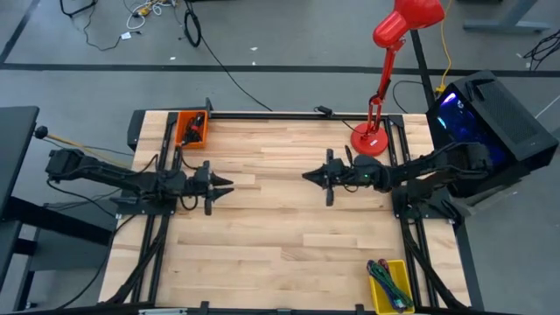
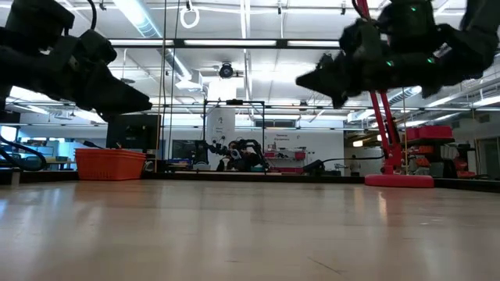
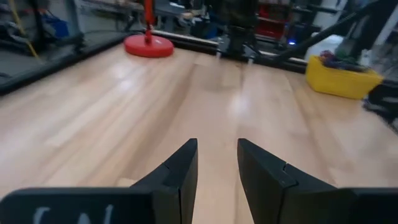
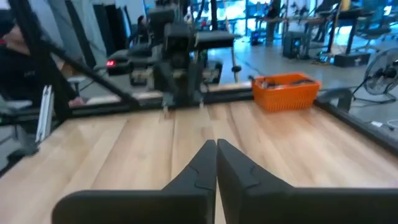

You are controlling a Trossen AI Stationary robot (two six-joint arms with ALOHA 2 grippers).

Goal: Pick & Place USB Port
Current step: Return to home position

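W/ black cables [image 1: 198,122] already in the orange bin [image 1: 185,136] at upper left of the high view, L jaws (slightly apart) & R jaws (together, empty) hovered facing each other mid-frame above the worktop [image 1: 280,254], prob. parking at home.

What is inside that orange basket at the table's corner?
From above, the orange bin holds a dark tangle, seemingly black cables; how many cannot be told. From table height, its wall hides the contents.
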